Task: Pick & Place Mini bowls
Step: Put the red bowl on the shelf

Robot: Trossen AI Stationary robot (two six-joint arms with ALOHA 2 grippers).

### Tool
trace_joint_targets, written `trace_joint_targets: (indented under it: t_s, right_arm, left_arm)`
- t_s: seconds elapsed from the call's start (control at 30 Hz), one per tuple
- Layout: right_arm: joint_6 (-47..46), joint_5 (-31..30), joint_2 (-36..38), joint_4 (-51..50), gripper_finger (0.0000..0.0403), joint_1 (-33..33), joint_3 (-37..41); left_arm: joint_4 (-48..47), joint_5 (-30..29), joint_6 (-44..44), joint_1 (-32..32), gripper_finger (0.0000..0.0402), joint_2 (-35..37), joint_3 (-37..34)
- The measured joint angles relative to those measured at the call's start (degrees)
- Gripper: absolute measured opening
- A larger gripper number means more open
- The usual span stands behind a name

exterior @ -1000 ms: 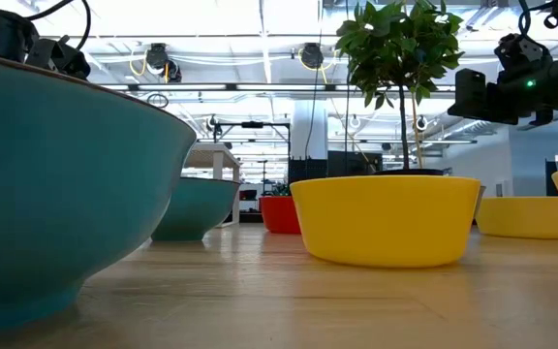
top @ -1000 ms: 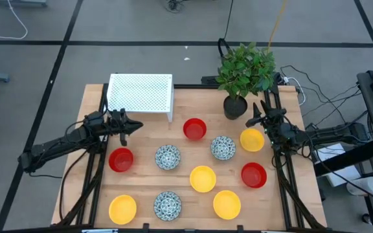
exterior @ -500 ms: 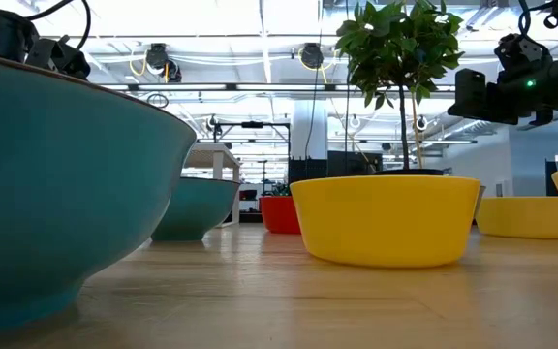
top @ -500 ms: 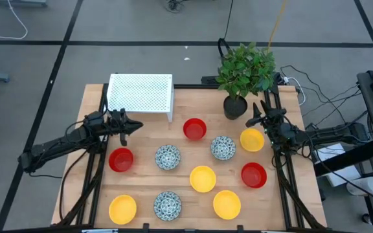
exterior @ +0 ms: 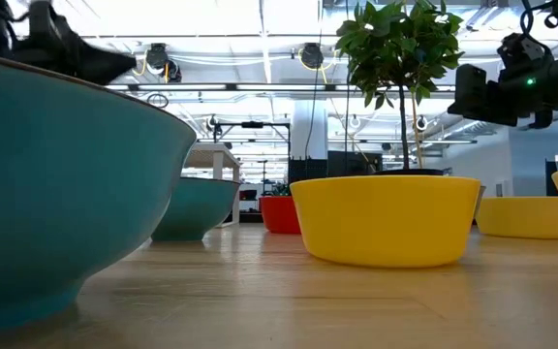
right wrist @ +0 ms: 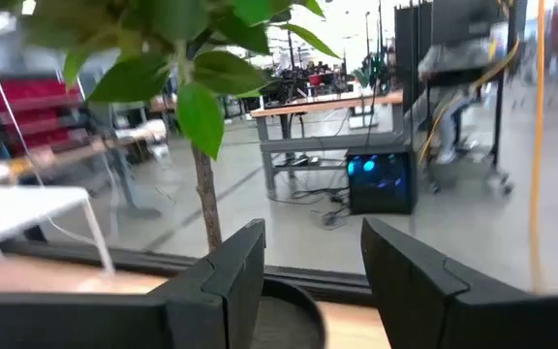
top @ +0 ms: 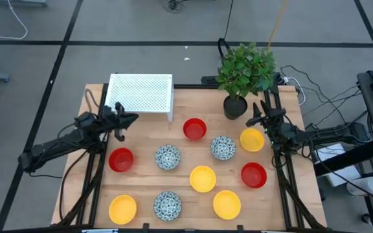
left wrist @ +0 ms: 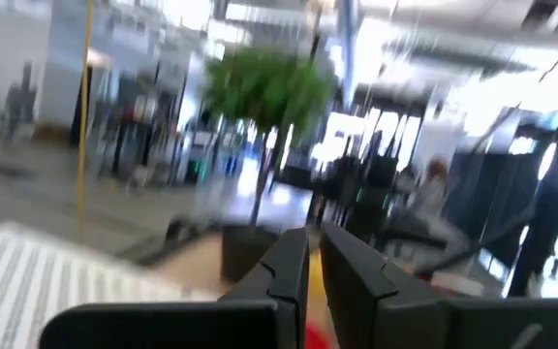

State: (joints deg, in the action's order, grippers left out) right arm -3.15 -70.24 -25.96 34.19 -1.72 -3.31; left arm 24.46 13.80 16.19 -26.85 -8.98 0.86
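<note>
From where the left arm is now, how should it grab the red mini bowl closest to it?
Take the red mini bowl by its rim, from straight above: it sits upright and open, so one finger goes inside the wall and one outside. The side facing the left end effector is free; the speckled bowl stands apart.

Wooden table point(top: 277, 207) under mini bowls point(top: 203, 178), plant pot point(top: 235, 107)
</note>
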Motion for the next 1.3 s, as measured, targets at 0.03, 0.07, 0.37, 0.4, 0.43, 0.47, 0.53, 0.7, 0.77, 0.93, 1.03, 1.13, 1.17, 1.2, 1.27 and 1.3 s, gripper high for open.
trace_joint_targets:
  t_s: [0.03,0.07,0.37,0.4,0.43,0.47,0.53,0.7,0.77,0.93,1.03,1.13,1.17,1.2,1.27,1.3]
  right_arm:
    - [-2.9,0.0,0.0,0.1,0.016,0.0,0.0]
    - [-6.1,0.0,0.0,0.4,0.016,0.0,0.0]
    - [-28.0,0.0,0.0,2.5,0.016,0.6,0.0]
    - [-30.8,0.0,0.0,2.5,0.016,0.6,0.0]
    - [-33.8,0.0,0.0,2.5,0.016,0.6,0.0]
    - [-36.5,0.0,0.0,2.5,0.016,0.6,0.0]
    - [-40.1,-0.2,0.0,2.5,0.016,0.7,0.0]
    - [-41.9,0.0,0.0,2.8,0.016,1.4,0.0]
    - [-43.9,0.0,0.0,2.9,0.016,1.4,0.0]
    - [-46.0,0.0,0.0,3.5,0.016,1.4,0.0]
    - [-47.4,0.0,0.0,5.3,0.016,1.4,0.0]
    - [-47.6,0.0,0.0,6.4,0.016,1.4,0.0]
    - [-47.6,0.0,0.0,6.4,0.016,1.4,0.0]
    - [-47.6,0.0,0.0,6.4,0.016,1.4,0.0]
    - [-47.6,0.0,0.0,6.4,0.016,1.4,0.0]
    - [-47.6,0.0,0.0,6.4,0.016,1.4,0.0]
  left_arm:
    - [2.0,0.0,0.4,0.0,0.0035,0.0,0.0]
    - [3.9,0.0,0.6,0.0,0.0035,0.0,0.0]
    - [12.1,0.7,4.3,0.0,0.0035,0.0,0.0]
    - [12.0,0.7,5.3,0.0,0.0035,0.0,0.0]
    - [12.0,0.7,5.5,0.0,0.0035,0.0,0.0]
    - [11.9,0.7,5.5,0.0,0.0035,0.0,0.0]
    - [11.2,0.7,5.5,0.0,0.0035,0.0,0.0]
    - [11.6,1.2,4.2,0.0,0.0035,0.0,0.0]
    - [11.8,1.1,3.4,0.0,0.0035,0.0,0.1]
    - [11.7,1.2,4.1,0.0,0.0035,0.0,0.3]
    - [11.6,1.2,4.1,0.0,0.0035,0.0,0.3]
    - [11.6,1.2,5.1,0.0,0.0035,0.0,0.3]
    - [11.6,1.2,5.2,0.0,0.0035,-0.1,0.3]
    - [11.6,1.2,5.2,0.0,0.0035,-0.2,0.3]
    - [11.7,1.2,4.7,0.0,0.0035,-0.8,0.5]
    - [11.4,1.2,4.6,0.0,0.0035,-1.2,0.8]
